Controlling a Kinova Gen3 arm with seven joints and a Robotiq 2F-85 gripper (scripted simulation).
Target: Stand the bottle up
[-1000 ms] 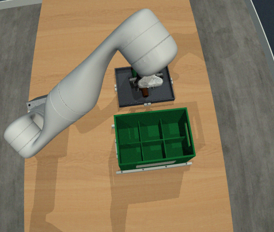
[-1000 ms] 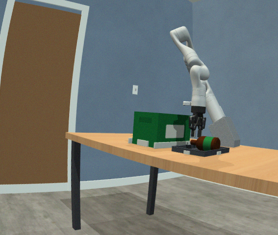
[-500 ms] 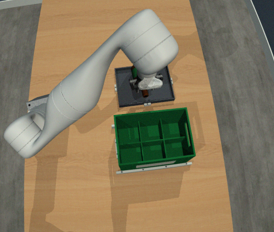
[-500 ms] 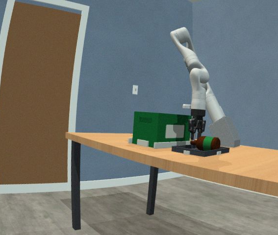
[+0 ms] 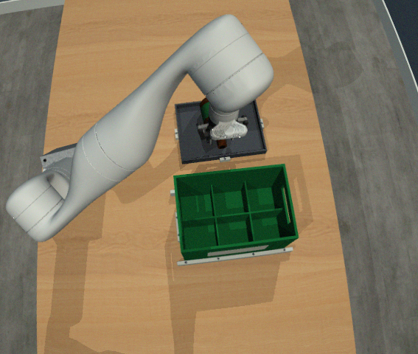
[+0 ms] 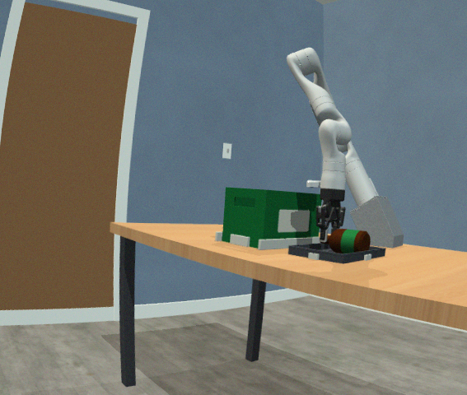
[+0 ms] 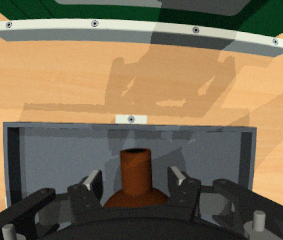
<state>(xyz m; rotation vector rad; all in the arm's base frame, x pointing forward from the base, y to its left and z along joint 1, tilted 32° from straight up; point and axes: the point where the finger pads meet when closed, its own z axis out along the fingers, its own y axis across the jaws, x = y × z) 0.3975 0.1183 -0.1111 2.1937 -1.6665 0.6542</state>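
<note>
A brown bottle [image 5: 222,144] [image 6: 348,240] [image 7: 136,176] with a green label band lies on its side on the dark grey tray [image 5: 193,152] [image 6: 339,255] [image 7: 55,154]. Its neck points toward the crate. My gripper [image 5: 221,138] [image 6: 325,238] [image 7: 135,179] is lowered over the neck end. It is open, with one finger on each side of the neck and a gap showing on both sides. In the top view the arm's wrist hides most of the bottle; only the neck tip and part of the body by the far rim show.
The green crate [image 5: 235,243] [image 6: 259,212] with several open compartments stands just beyond the tray's near rim, a narrow strip of table between them. The arm's base [image 5: 54,160] sits at the table's left side.
</note>
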